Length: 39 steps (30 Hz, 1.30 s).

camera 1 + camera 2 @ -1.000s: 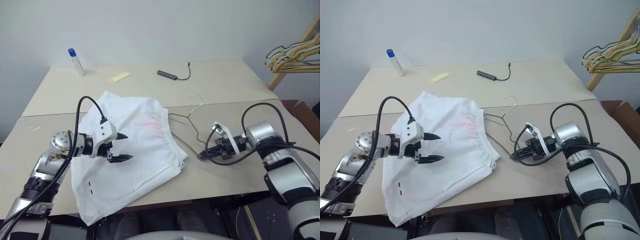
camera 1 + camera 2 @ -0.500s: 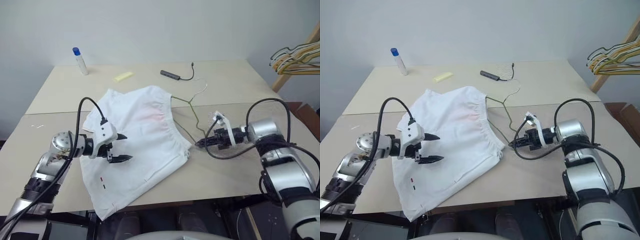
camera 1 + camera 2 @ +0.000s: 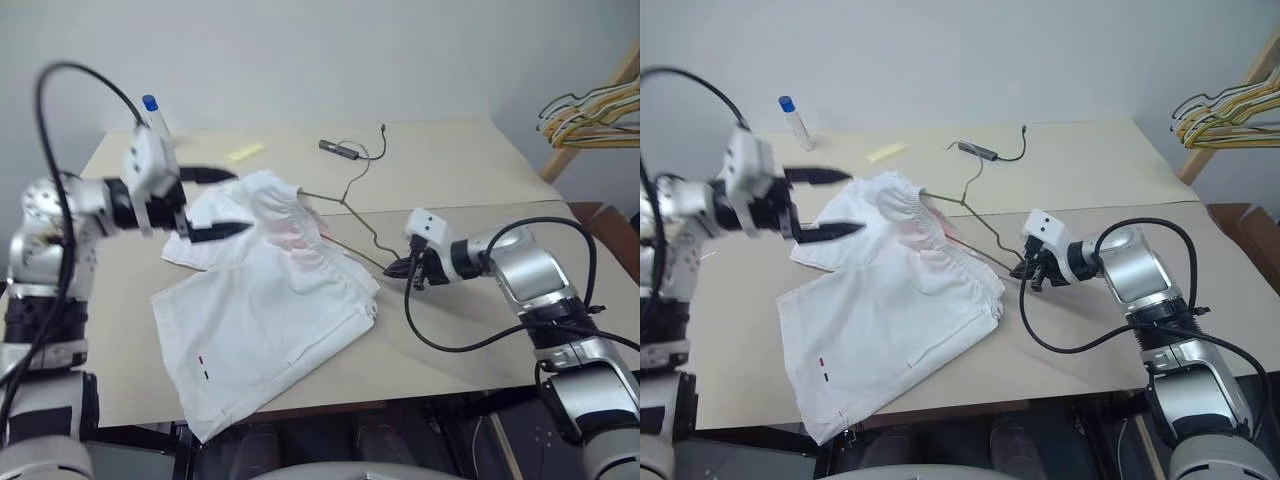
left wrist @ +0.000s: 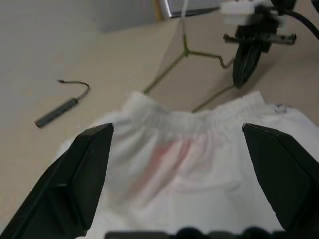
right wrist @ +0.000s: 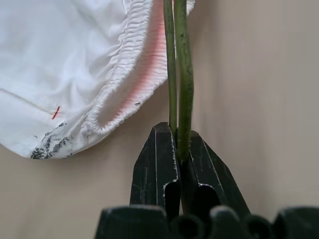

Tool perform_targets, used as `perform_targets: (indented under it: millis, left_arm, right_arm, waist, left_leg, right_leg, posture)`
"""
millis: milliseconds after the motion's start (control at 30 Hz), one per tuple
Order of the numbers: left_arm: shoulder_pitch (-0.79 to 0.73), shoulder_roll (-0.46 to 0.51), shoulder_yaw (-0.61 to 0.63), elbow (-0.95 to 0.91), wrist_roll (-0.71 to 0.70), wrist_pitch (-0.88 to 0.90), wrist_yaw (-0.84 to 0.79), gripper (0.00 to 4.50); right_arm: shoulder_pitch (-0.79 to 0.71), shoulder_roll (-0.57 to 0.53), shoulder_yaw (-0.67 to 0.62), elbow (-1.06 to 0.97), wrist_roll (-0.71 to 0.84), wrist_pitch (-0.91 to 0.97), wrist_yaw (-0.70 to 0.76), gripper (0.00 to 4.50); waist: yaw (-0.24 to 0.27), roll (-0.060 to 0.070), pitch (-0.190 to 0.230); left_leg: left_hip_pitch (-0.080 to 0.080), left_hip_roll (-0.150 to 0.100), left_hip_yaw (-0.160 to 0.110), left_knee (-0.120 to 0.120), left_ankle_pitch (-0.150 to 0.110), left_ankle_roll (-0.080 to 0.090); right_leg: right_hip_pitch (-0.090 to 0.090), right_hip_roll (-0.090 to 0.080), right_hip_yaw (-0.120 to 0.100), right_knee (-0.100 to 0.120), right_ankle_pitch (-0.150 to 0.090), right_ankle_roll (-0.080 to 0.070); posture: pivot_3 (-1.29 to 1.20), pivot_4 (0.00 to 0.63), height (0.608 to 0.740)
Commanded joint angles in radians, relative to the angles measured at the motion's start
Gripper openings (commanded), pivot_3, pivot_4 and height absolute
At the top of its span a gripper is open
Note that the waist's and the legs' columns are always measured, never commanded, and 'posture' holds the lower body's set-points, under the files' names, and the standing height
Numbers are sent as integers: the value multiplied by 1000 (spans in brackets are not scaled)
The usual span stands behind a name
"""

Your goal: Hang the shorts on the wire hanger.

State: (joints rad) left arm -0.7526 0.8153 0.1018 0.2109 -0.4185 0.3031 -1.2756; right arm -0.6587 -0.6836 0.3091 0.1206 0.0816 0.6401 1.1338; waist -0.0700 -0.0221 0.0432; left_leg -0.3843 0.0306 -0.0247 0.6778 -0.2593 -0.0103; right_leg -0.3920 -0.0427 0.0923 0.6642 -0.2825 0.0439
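Currently the right end effector (image 3: 1032, 276) is clenched on the thin olive-green wire hanger (image 3: 970, 206), one end under the white fabric shorts (image 3: 890, 300) on the desk (image 3: 1090, 170). Left end effector (image 3: 818, 202) hovers released; threading likely follows.

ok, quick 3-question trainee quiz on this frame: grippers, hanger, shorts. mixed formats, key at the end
1. True or false: the right gripper is shut on the wire hanger.
2. Multiple choice: the left gripper is
A. shut on the waistband
B. open, above the shorts, holding nothing
C. shut on the hanger's hook
3. Fill in: the hanger runs from the right gripper across the ______ edge of the shorts, its hook end toward the small dark cabled device on the table.

Key: 1 true. 2 B. 3 waistband.
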Motion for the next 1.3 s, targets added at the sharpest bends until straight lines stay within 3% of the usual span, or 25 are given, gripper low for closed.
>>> perform_targets:
  millis: [33, 267, 433, 667, 767, 900, 1300]
  left_arm:
    - [-133, 20, 15, 121, 9, -35, -28, 4491]
    - [-253, 35, -193, 354, 155, -265, -323, 4491]
    - [-283, 44, -388, 420, 153, -377, -339, 4491]
    - [-346, -28, -460, 547, 146, -414, -339, 4491]
    - [-360, -41, -486, 584, 144, -425, -339, 3901]
    - [-364, -47, -507, 604, 139, -445, -339, 2627]
    - [-369, -33, -537, 594, 85, -447, -339, 2627]
  right_arm:
    - [-24, -20, 4, -84, -25, -44, -7, 0]
    - [-38, -22, 21, -180, -39, -37, -2, 0]
    - [-44, -22, 22, -242, -34, 14, -4, 0]
    - [-25, -42, 26, -316, -26, 60, 2, 0]
    - [-21, -47, 29, -335, -23, 79, 1, 0]
    - [-21, -45, 30, -347, -20, 102, -4, 0]
    - [-24, -49, 55, -329, -39, 108, -17, 0]
  waist:
    - [-1, 0, 0]
    - [-3, 0, 0]
    - [-3, 0, 0]
    - [-5, 0, 0]
    - [-13, 0, 0]
    - [-29, 0, 0]
    - [-59, 0, 0]
  left_leg:
    - [0, 0, 0, 0, 0, 0]
    - [0, 0, 0, 0, 0, 0]
    - [-1, 0, 0, 0, 0, 0]
    - [-4, 0, 0, 1, 0, 0]
    - [-5, 0, 0, 1, 0, 0]
    - [-5, 0, 0, 1, 0, 0]
    - [-5, 0, 0, 1, 0, 0]
  right_leg:
    - [0, 0, 0, -1, 0, 0]
    - [0, 0, 0, -1, 0, 0]
    - [-1, 1, 0, -1, 0, 0]
    - [-4, 0, 0, 0, 0, 0]
    - [-5, 0, 1, 0, 0, 0]
    - [-5, 1, 0, 0, 0, 0]
    - [-5, 0, 1, 0, 0, 0]
  posture:
    - [-43, 0, 740]
    - [-51, 0, 740]
    - [-68, 0, 740]
    - [-95, 0, 740]
    - [-107, 0, 740]
    - [-112, 0, 740]
    - [-105, 0, 740]
